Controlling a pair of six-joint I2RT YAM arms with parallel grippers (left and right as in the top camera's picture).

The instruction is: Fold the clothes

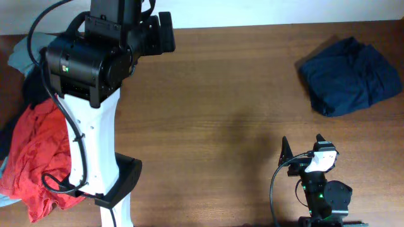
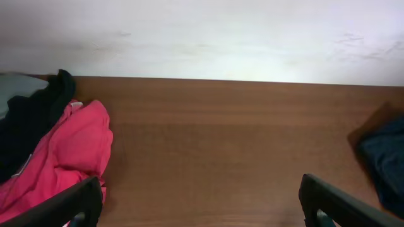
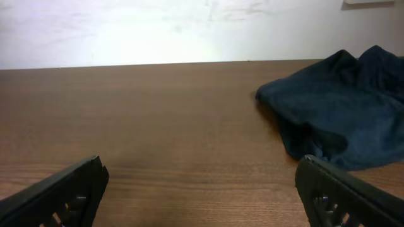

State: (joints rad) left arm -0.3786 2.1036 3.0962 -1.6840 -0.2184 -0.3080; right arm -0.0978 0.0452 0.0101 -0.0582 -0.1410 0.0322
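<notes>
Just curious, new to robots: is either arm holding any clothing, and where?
Nothing is held. The left end effector and right end effector are both open and empty.

You have a brown wood-grain table [image 3: 177, 126] running ahead of the right fingers [image 3: 63, 189] to a plain white wall [image 3: 158, 31]. Beyond the left fingers [image 2: 69, 202] that wall shows faint scuffs under soft, even light.
</notes>
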